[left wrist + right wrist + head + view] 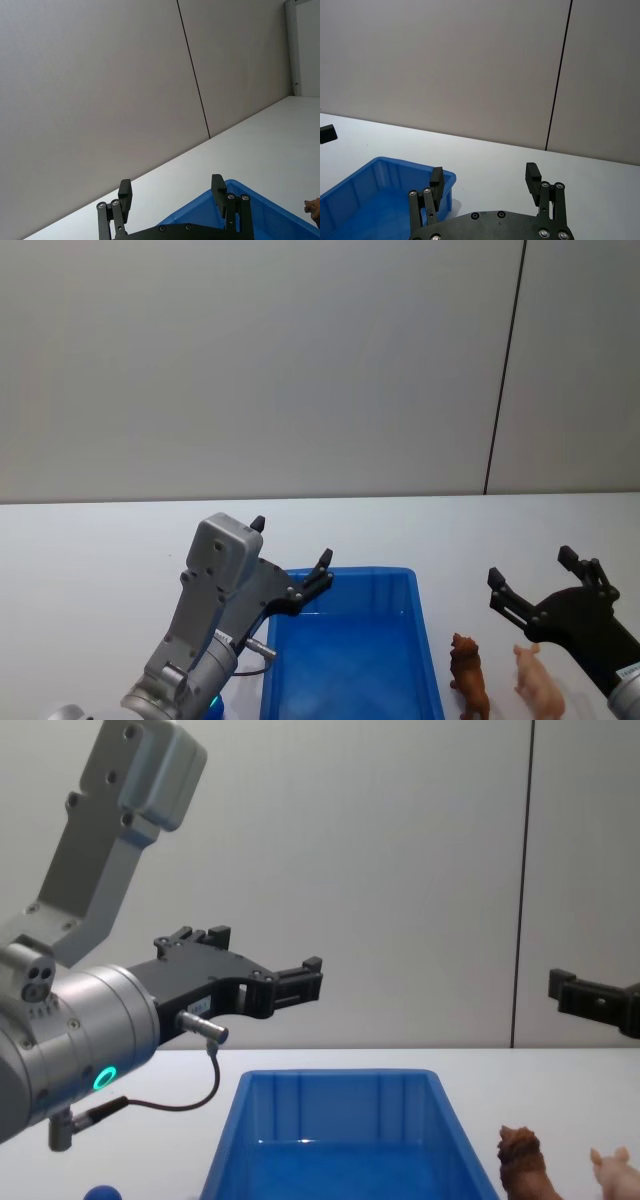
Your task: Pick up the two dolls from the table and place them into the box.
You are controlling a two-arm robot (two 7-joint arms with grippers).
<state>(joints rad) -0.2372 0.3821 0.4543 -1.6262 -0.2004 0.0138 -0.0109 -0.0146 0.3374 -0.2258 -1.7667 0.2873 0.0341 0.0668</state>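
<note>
The box [350,571] is a bright blue bin in front of me, and nothing shows in the part of its inside I can see. Two dolls stand on the table to its right: a brown shaggy one [468,675] close to the bin wall and a pale pink one [538,684] beside it. My left gripper [292,542] hovers open above the bin's far left corner, holding nothing. My right gripper [531,567] hangs open in the air just beyond the two dolls, also holding nothing. From the chest, the brown doll [524,1168] and pink doll [614,1170] stand right of the box [340,1120].
The white table [100,550] runs back to a grey wall with a dark vertical seam [505,370]. A small blue rounded thing [100,1192] sits at the chest view's bottom edge, left of the bin.
</note>
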